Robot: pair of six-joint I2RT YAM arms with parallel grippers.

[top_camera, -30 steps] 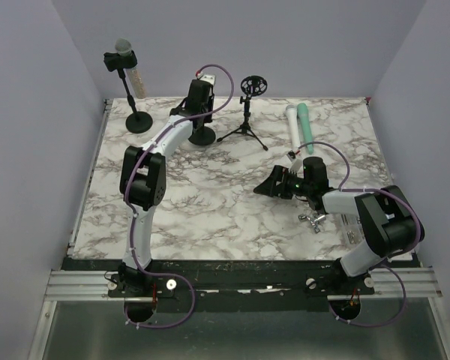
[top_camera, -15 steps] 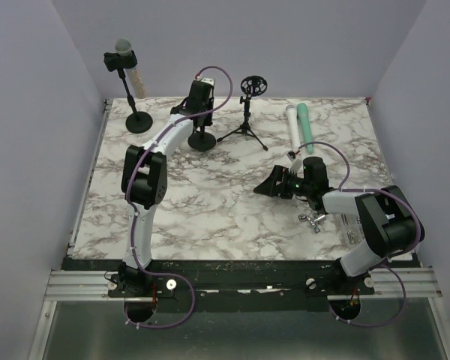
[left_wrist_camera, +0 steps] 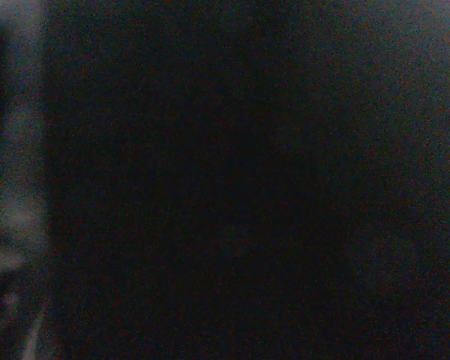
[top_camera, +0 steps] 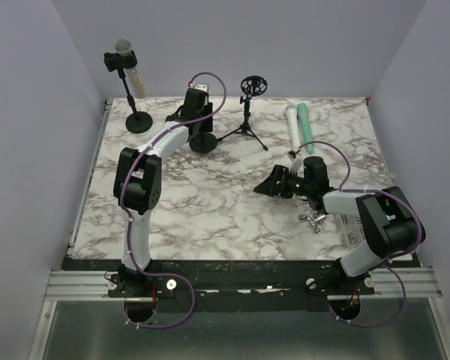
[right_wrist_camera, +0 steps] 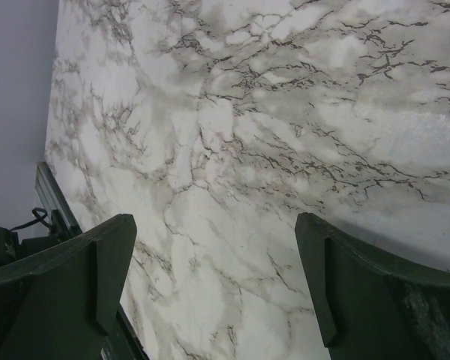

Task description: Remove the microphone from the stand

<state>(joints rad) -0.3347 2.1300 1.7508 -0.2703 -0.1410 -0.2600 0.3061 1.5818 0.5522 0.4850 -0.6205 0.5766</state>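
Observation:
The microphone (top_camera: pixel 122 47), grey mesh head on a pale body, sits upright in the black clip of a tall stand (top_camera: pixel 128 90) at the back left corner. My left gripper (top_camera: pixel 198 120) is to its right, pointing down over another stand's round black base (top_camera: pixel 203 142). Its fingers are hidden under the wrist, and the left wrist view is almost wholly dark. My right gripper (top_camera: pixel 272 186) (right_wrist_camera: pixel 217 285) rests low over the marble at the right, open, with only tabletop between its fingers (right_wrist_camera: pixel 97 277).
A small tripod (top_camera: pixel 244 129) with a round shock mount (top_camera: pixel 251 85) stands at the back centre. A white microphone (top_camera: pixel 293 124) and a green one (top_camera: pixel 306 121) lie side by side at the back right. Small metal parts (top_camera: pixel 313 220) lie near the right arm.
My left arm has swung slightly to the left, its wrist shifting over the round base. The right arm has not moved.

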